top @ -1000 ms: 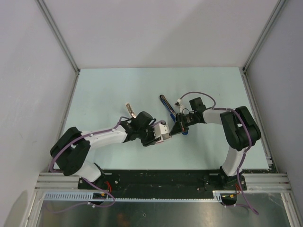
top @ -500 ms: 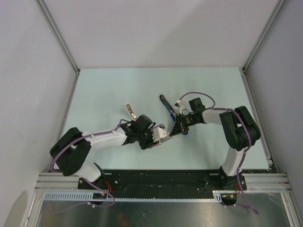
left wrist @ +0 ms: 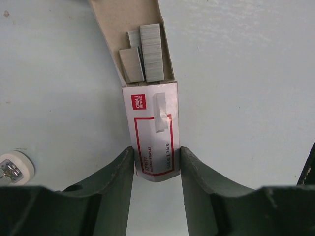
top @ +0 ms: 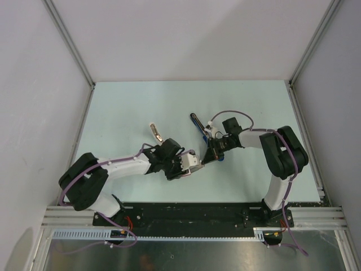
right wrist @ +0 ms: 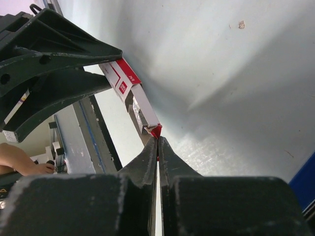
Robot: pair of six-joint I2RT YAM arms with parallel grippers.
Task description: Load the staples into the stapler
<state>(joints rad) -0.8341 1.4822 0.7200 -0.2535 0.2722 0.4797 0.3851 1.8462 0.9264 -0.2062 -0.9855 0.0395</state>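
The staples (left wrist: 151,59) lie as silvery strips in the grey tray (left wrist: 120,19), which is slid out of the white-and-red box sleeve (left wrist: 153,132). My left gripper (left wrist: 156,158) is shut on the sleeve's near end, a finger pressing on each side. In the right wrist view the box (right wrist: 129,83) points at my right gripper (right wrist: 158,142), which is shut on the small red flap at the tray's tip. In the top view both grippers, left (top: 190,162) and right (top: 207,157), meet mid-table. The stapler (top: 198,127), slim, blue and black, lies just beyond them.
A small silvery-brown object (top: 156,132) lies left of the stapler. A white round part (left wrist: 15,167) shows at the left wrist view's lower left. A blue edge (right wrist: 306,184) shows at the right wrist view's right border. Grey walls enclose the table, with a metal rail (top: 192,214) in front.
My left gripper has drawn back slightly toward the lower left with the box sleeve. The right gripper has hardly moved, still pinched at the tray's end.
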